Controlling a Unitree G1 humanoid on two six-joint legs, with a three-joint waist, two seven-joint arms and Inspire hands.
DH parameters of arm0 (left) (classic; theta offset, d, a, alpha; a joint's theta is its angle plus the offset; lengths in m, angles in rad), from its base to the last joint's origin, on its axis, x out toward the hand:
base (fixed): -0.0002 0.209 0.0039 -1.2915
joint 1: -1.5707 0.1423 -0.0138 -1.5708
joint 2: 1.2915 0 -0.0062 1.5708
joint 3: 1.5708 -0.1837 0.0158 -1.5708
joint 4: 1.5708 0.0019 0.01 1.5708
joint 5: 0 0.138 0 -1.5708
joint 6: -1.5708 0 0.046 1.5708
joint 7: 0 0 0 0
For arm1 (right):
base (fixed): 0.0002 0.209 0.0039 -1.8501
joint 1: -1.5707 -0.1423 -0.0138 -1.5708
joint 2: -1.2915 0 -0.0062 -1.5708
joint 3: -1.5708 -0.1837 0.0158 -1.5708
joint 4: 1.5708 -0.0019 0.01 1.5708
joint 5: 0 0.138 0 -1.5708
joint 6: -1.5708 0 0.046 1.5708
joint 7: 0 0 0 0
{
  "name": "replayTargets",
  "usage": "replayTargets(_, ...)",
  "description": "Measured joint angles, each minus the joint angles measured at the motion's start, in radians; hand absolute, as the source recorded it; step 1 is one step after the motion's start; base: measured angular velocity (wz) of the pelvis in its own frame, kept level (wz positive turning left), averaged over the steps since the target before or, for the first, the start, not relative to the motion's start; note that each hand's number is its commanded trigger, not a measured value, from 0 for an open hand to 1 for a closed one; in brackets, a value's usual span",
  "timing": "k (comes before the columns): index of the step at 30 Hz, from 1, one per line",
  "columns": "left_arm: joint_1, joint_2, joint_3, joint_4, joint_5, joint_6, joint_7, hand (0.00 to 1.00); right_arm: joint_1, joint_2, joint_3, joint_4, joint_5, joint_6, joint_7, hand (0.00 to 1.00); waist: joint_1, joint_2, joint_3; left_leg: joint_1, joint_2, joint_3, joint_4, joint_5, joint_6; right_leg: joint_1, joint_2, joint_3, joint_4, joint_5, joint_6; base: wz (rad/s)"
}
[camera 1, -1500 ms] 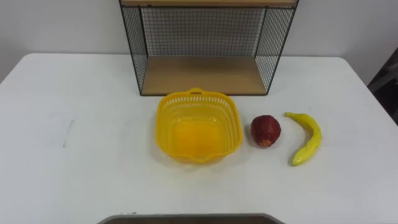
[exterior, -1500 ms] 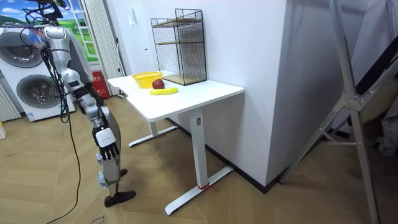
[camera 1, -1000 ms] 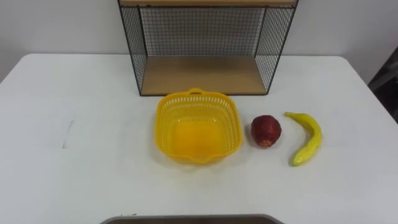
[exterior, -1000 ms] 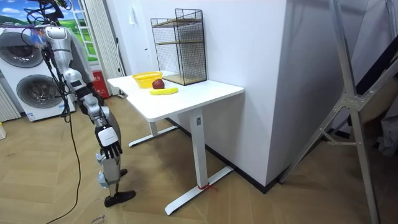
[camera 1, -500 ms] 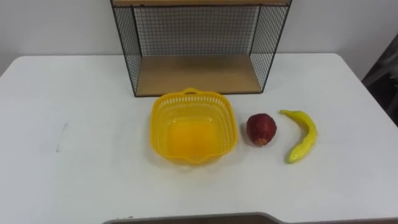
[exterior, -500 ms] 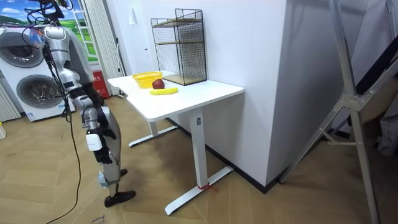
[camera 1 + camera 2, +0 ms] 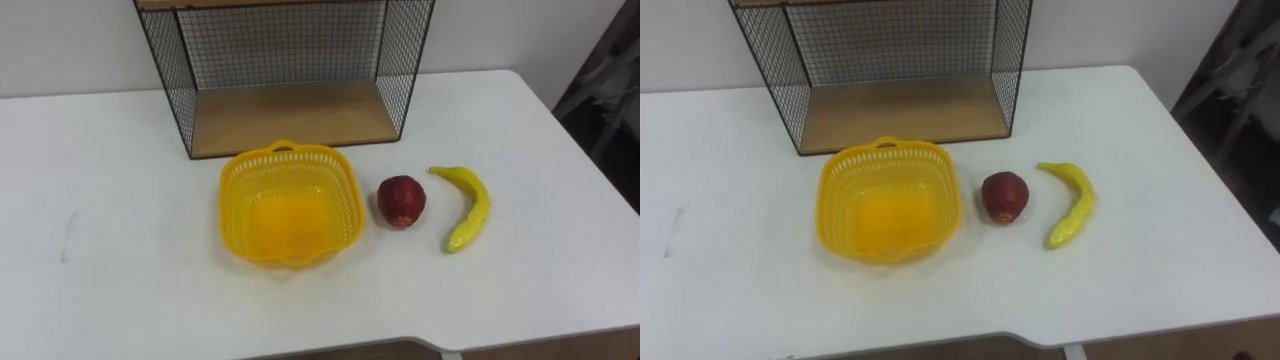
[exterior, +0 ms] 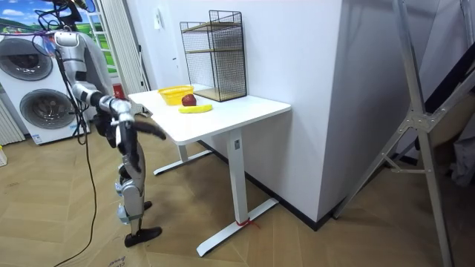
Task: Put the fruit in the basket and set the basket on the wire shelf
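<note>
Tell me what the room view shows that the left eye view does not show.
The room view adds the robot standing at the table's long front side with one arm raised toward it, the table's legs, two washing machines, the wooden floor and the wire shelf's upper level. The left eye view adds the basket's empty inside and the shelf's wooden bottom board. Both share the basket, apple, banana, shelf and white table.

A white table (image 8: 239, 111) stands against the wall. Past its far end, at the room view's left, stand two washers (image 8: 38, 111) and a curtain (image 8: 119, 37). A metal stand (image 8: 413, 122) is well to the table's right.
</note>
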Motion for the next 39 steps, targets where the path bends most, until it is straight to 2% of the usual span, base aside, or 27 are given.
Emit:
replayTargets(4,-0.002,0.001,-0.012,-0.005,0.000,-0.026,0.001,0.00,0.007,-0.015,0.021,-0.159,-0.220,-0.055,-0.076,0.00,0.016,-0.002,0.0032,-0.002,0.000,0.004,-0.005,0.000,0.000,-0.005,0.000,0.003,-0.001,0.000,0.000,-0.03)
replayTargets(9,-0.004,0.001,-0.056,0.009,-0.002,-0.036,0.001,0.00,0.013,-0.021,0.097,-0.323,-0.392,-0.072,-0.081,0.00,0.037,-0.003,0.0037,-0.002,0.001,0.008,-0.014,0.000,0.000,-0.013,0.001,0.007,-0.001,0.000,0.000,-0.04)
replayTargets(10,-0.004,0.001,-0.061,0.009,-0.002,-0.036,0.001,0.00,0.013,-0.027,0.121,-0.339,-0.414,-0.075,-0.070,0.00,0.056,-0.003,0.0033,-0.002,0.002,0.017,-0.017,0.000,0.000,-0.021,0.003,0.017,0.002,0.000,0.000,-0.13)
replayTargets(13,-0.004,0.002,-0.089,0.017,-0.002,-0.036,-0.002,0.00,0.012,-0.044,0.206,-0.361,-0.436,-0.075,0.001,0.00,0.074,-0.002,0.0035,-0.003,0.003,0.023,-0.021,0.000,0.000,-0.021,0.003,0.020,0.003,0.000,0.000,-0.08)
replayTargets(16,-0.008,0.002,-0.109,0.017,0.000,-0.037,-0.032,0.00,-0.001,-0.049,0.280,-0.362,-0.426,-0.070,0.124,0.00,0.090,-0.001,0.0047,-0.006,0.003,0.021,-0.020,0.000,0.000,-0.021,0.003,0.018,0.002,0.001,0.000,0.01)
replayTargets(17,-0.011,0.002,-0.113,0.017,0.002,-0.037,-0.049,0.00,-0.003,-0.050,0.308,-0.362,-0.426,-0.068,0.183,0.00,0.098,0.009,-0.0002,-0.006,0.003,0.020,-0.019,0.000,0.000,-0.021,0.003,0.017,0.002,0.001,0.000,0.00)
replayTargets(18,-0.013,0.003,-0.118,0.016,0.002,-0.036,-0.056,0.00,-0.003,-0.051,0.325,-0.363,-0.426,-0.068,0.211,0.00,0.102,0.010,0.0002,-0.005,0.003,0.020,-0.018,0.000,0.000,-0.021,0.003,0.017,0.001,0.001,0.000,0.04)
replayTargets(22,-0.021,0.005,-0.141,0.005,0.001,-0.035,-0.081,0.00,-0.004,-0.058,0.454,-0.363,-0.425,-0.066,0.401,0.00,0.114,0.013,0.0060,-0.007,0.003,0.012,-0.012,0.000,0.000,-0.017,0.002,0.012,0.001,0.001,0.000,0.05)
replayTargets(24,-0.026,0.005,-0.157,0.002,0.001,-0.035,-0.086,0.00,-0.006,-0.058,0.496,-0.363,-0.427,-0.049,0.476,0.00,0.116,0.014,0.0085,-0.013,0.002,0.007,-0.008,0.000,0.000,-0.017,0.002,0.008,0.001,0.001,0.000,0.09)
replayTargets(26,-0.040,0.005,-0.158,-0.001,0.001,-0.035,-0.090,0.00,-0.006,-0.058,0.532,-0.360,-0.435,-0.038,0.545,0.00,0.121,0.014,0.0150,-0.024,0.003,0.003,-0.002,0.000,0.000,-0.019,0.001,-0.002,0.001,0.001,-0.001,0.10)
replayTargets(32,-0.057,0.005,-0.158,-0.002,0.001,-0.035,-0.090,0.00,-0.006,-0.067,0.594,-0.345,-0.495,-0.031,0.642,0.00,0.144,0.012,0.0148,-0.027,0.004,-0.001,0.002,0.000,0.000,-0.018,0.001,-0.007,0.001,0.002,-0.003,0.02)
replayTargets(39,-0.065,0.005,-0.158,-0.002,0.001,-0.037,-0.090,0.00,-0.006,-0.067,0.608,-0.329,-0.565,-0.031,0.712,0.00,0.161,0.006,0.0109,-0.019,0.003,-0.003,0.002,0.000,0.000,-0.011,0.001,-0.009,-0.001,0.002,-0.003,0.00)
